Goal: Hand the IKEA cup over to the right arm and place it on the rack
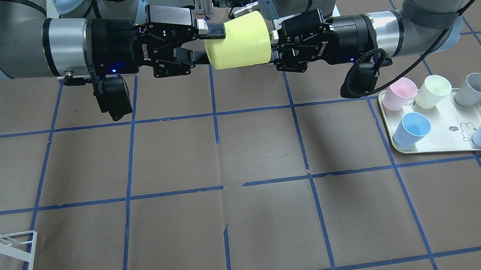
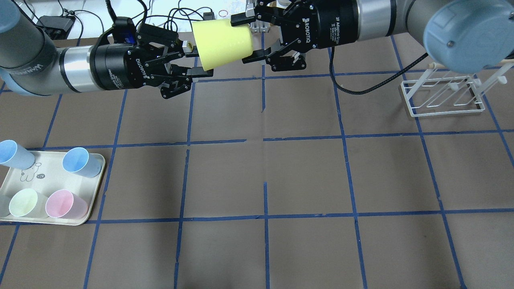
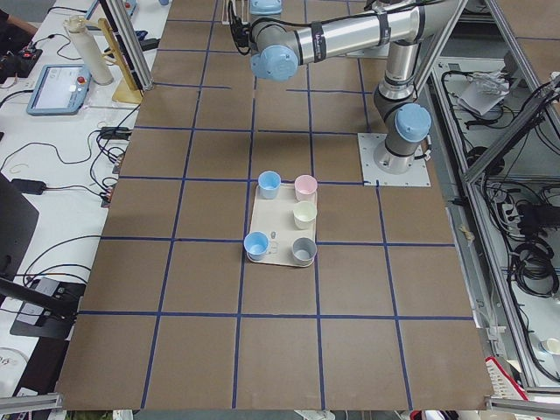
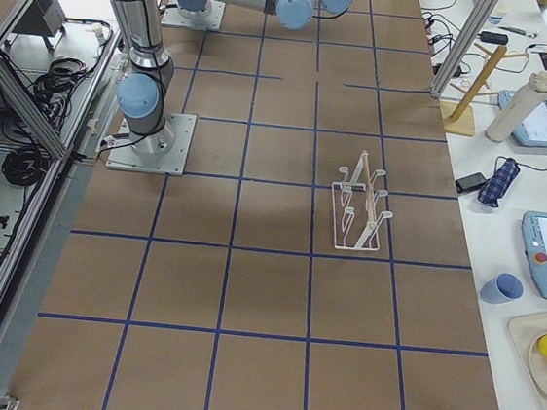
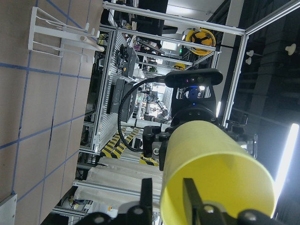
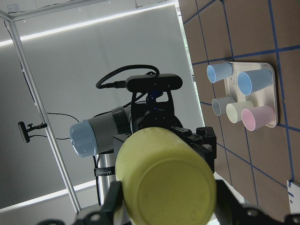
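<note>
Above the table at 12 o'clock, with the rack at 2 o'clock, the IKEA cup hangs sideways. My left end effector pinches its rim; my right end effector clamps its base. Right should stay clamped while left lets go.

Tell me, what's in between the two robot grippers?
The yellow IKEA cup, lying sideways in the air. The left gripper is at its open end, the right gripper at its bottom. The overhead view shows it.
</note>
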Available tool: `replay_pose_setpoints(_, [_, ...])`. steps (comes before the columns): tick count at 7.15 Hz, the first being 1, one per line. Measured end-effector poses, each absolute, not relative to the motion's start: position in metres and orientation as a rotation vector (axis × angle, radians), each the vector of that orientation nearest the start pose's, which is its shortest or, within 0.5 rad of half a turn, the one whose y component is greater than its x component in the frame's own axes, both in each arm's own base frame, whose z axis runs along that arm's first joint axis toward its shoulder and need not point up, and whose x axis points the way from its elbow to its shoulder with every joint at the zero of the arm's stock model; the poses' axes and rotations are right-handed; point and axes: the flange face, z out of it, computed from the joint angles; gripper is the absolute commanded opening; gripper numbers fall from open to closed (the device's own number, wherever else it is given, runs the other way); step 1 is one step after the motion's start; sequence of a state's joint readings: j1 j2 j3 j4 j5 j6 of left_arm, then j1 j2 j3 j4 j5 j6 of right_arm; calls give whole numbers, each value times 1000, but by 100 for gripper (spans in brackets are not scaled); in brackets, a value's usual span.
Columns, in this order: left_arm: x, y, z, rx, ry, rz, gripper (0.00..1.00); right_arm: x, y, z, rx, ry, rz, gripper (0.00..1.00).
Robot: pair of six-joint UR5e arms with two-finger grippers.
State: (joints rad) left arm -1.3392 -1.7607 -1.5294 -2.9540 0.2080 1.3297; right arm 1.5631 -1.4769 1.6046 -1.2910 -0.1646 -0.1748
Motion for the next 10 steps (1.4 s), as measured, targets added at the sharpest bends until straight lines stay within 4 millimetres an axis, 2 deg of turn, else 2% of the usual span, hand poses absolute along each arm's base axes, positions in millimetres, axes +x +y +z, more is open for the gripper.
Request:
replay_pose_setpoints(2, [-120, -492, 423, 182, -1571, -139, 91, 225, -517, 481, 158, 1727, 217, 55])
replay_pose_setpoints(3, [-118, -493, 424, 187, -1571, -135, 100, 220, -519, 479, 165, 1745, 220, 55])
replay_pose_setpoints(5, [-96, -498, 427, 215, -1568, -107, 100, 190, -526, 473, 210, 1822, 213, 55])
replay_pose_setpoints(7, [-53, -505, 424, 251, -1565, -81, 100, 139, -534, 465, 268, 1945, 186, 56])
replay_pose_setpoints(9, [-20, -521, 422, 258, -1604, -126, 100, 110, -528, 470, 216, 2209, 152, 56])
replay_pose_setpoints(10, [-9, -537, 410, 273, -1650, -173, 100, 99, -526, 468, 181, 2365, 148, 55])
